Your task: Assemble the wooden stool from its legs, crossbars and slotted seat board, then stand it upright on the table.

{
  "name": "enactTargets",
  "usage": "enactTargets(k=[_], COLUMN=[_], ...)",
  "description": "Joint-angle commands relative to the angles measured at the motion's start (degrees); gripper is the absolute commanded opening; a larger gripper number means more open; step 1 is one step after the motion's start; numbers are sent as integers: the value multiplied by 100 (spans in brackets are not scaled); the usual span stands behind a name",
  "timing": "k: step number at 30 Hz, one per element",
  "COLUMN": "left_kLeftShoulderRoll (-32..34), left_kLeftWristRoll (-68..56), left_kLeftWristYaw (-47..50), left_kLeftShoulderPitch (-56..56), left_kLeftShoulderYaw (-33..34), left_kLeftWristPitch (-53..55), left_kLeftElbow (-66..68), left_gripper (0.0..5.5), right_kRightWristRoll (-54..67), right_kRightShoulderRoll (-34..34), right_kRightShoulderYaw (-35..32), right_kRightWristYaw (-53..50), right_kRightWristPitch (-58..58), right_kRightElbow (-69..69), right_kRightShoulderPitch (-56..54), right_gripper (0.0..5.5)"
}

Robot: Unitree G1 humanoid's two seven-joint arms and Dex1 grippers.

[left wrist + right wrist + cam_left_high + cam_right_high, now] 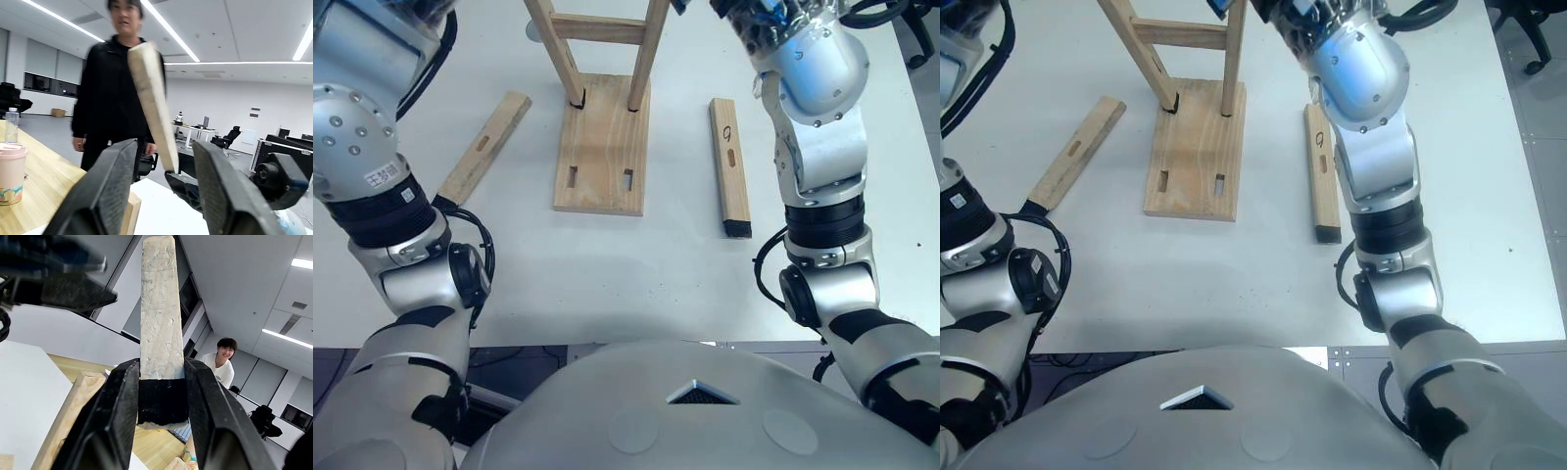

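Board (602, 162) lies flat on the table (656, 279) in the head views. Two legs (570, 59), joined by a crossbar (602, 29), stand in its far slots. One loose leg (484, 147) lies to its left and a second loose leg (729, 166) to its right. In the left wrist view, the left gripper (165, 149) has its fingers spread. A tilted bar (151, 107) rises beyond the gap, touching neither finger. In the right wrist view, the right gripper (161, 364) is clamped on a bar's black-banded end.
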Motion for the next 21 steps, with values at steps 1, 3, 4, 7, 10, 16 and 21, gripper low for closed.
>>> enactTargets(k=[1, 3, 4, 7, 10, 16, 21], left_kLeftShoulderRoll=[23, 23, 6, -192, -428, -578, -614], left_kLeftWristRoll=[-162, -190, -208, -505, -699, -691, -690], left_kLeftWristYaw=[-8, 10, 21, 95, 166, 134, 118], left_kLeftShoulderPitch=[-415, -529, -554, -632, -658, -426, -385], left_kLeftShoulderYaw=[120, 172, 186, 331, 426, 512, 604], left_kLeftWristPitch=[93, 75, 63, 82, 53, -86, -155], left_kLeftElbow=[286, 444, 491, 668, 920, 975, 975], left_gripper=[247, 247, 247, 247, 247, 176, 104], right_kRightWristRoll=[-58, -42, -7, 203, 273, 430, 419], right_kRightShoulderRoll=[59, 69, 77, 113, 129, 155, 186], right_kRightShoulderYaw=[-20, 27, 37, 94, 175, 153, 181], right_kRightWristYaw=[53, 119, 158, 410, 583, 701, 791], right_kRightWristPitch=[-263, -362, -389, -318, -253, -133, -90], right_kRightElbow=[237, 312, 333, 270, 227, 159, 176], right_kRightShoulderPitch=[-160, -131, -119, -45, 4, 93, 119], right_gripper=[130, 130, 130, 130, 130, 130, 130])
